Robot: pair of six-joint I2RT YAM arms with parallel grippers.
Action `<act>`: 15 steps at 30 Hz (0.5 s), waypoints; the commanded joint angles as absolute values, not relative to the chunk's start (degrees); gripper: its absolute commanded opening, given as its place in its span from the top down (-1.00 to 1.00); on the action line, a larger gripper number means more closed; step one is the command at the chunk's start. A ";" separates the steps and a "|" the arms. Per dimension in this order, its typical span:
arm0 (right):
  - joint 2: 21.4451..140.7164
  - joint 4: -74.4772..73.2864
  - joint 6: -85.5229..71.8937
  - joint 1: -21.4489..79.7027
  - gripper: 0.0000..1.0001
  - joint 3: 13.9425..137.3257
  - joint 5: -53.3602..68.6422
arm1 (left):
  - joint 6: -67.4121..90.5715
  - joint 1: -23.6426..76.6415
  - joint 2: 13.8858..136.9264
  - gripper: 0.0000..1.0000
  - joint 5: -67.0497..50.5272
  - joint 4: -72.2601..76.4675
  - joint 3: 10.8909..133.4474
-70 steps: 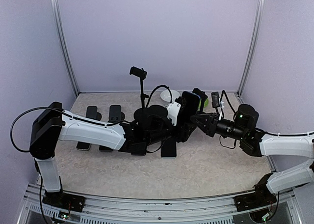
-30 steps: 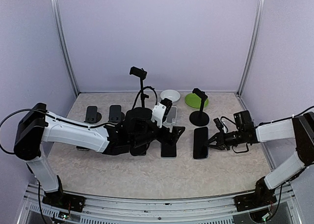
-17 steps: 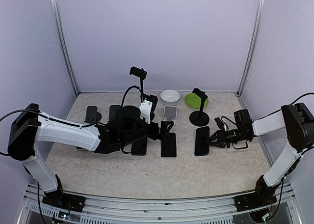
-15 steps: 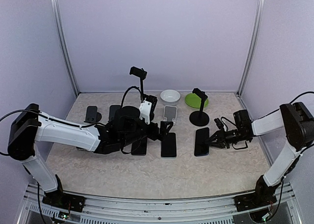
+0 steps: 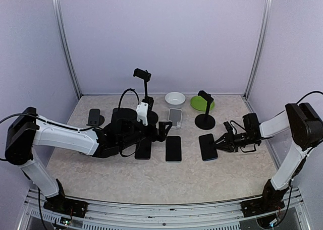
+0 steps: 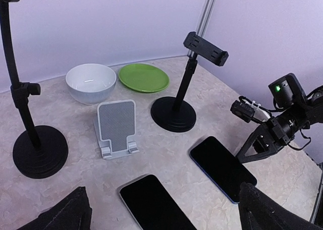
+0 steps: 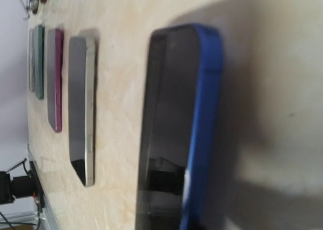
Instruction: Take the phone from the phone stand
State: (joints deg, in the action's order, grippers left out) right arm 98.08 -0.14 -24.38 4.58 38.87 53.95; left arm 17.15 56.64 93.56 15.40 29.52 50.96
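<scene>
The phone point(image 5: 208, 147), in a blue case, lies flat and screen-up on the desk point(image 5: 151, 174), near the foot of the black phone stand point(image 5: 205, 111) — already off it. The right gripper point(image 5: 220, 142) sits low at the phone's right edge; I cannot tell whether it grips the case. To finish well, part the jaws fully and draw straight back without dragging the phone. The left gripper point(image 5: 162, 131) is spread wide and empty above other phones point(image 5: 173, 148). The desk is marbled beige, the walls lilac.
</scene>
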 commanded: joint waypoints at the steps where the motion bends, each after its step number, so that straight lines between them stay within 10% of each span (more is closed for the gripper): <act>1: 99.76 0.62 -23.67 3.52 0.30 40.61 53.99 | 18.13 56.16 92.15 -0.98 14.77 30.65 50.45; 15: 87.44 2.20 -24.30 2.46 -1.00 39.47 51.07 | 23.26 50.93 91.35 -0.98 9.74 22.10 54.16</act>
State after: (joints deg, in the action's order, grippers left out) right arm 93.54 -0.03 -24.12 3.18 39.57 52.14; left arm 20.25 53.34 92.51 13.06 27.27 50.98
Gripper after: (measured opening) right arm 0.990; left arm 0.988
